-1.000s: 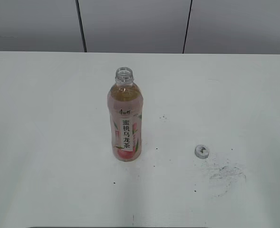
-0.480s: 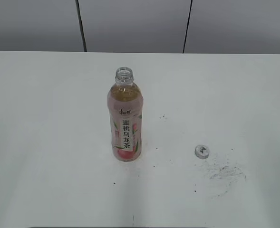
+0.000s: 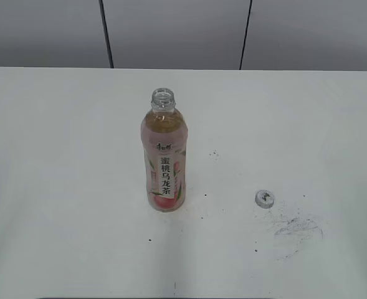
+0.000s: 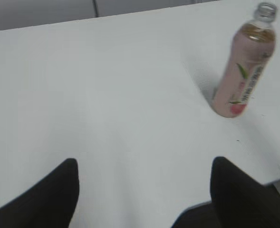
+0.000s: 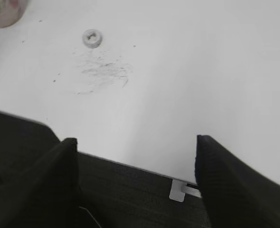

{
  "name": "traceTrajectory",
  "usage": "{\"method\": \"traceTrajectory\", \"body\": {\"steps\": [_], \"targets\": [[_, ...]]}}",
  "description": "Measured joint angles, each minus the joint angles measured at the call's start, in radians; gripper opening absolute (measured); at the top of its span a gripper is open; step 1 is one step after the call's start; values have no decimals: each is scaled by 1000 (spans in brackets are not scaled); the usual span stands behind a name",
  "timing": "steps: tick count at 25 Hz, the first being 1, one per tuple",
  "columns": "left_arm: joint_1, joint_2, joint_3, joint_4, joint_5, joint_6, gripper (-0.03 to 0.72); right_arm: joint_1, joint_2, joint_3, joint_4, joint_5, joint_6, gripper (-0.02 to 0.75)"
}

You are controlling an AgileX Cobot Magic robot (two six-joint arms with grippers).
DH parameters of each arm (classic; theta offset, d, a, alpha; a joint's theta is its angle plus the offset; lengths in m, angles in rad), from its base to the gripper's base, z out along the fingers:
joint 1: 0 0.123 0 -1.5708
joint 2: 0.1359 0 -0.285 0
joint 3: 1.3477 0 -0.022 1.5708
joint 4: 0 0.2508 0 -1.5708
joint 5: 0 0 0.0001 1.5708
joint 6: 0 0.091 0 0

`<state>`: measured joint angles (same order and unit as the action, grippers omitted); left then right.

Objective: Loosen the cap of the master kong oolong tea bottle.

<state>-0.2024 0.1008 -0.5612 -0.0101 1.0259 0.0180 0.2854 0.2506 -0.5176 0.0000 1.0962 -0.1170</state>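
Observation:
The master kong oolong tea bottle (image 3: 163, 156) stands upright at the middle of the white table, its threaded neck bare and open at the top. It also shows at the upper right of the left wrist view, bottle (image 4: 244, 69). The cap (image 3: 265, 199) lies loose on the table to the bottle's right, next to dark scuff marks; the right wrist view has the cap (image 5: 91, 38) at its upper left. My left gripper (image 4: 144, 164) is open, raised over the table's left side. My right gripper (image 5: 136, 142) is open over the table's front edge. Neither gripper shows in the exterior view.
The white table (image 3: 58, 187) ends at a grey panelled wall (image 3: 171, 31) behind. Dark scuffs (image 3: 298, 227) mark the surface near the cap. The table's front edge (image 5: 130, 164) and a dark surface below it lie under my right gripper.

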Motion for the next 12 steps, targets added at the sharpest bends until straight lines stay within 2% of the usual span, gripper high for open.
{"method": "traceTrajectory", "body": {"steps": [3, 5, 12], "targets": [[133, -25, 0, 1, 0, 1, 509, -93, -67, 1, 0, 0, 0, 574], [189, -53, 0, 1, 0, 1, 510, -133, -123, 1, 0, 0, 0, 574], [209, -106, 0, 1, 0, 1, 510, -166, -255, 1, 0, 0, 0, 574]]}}
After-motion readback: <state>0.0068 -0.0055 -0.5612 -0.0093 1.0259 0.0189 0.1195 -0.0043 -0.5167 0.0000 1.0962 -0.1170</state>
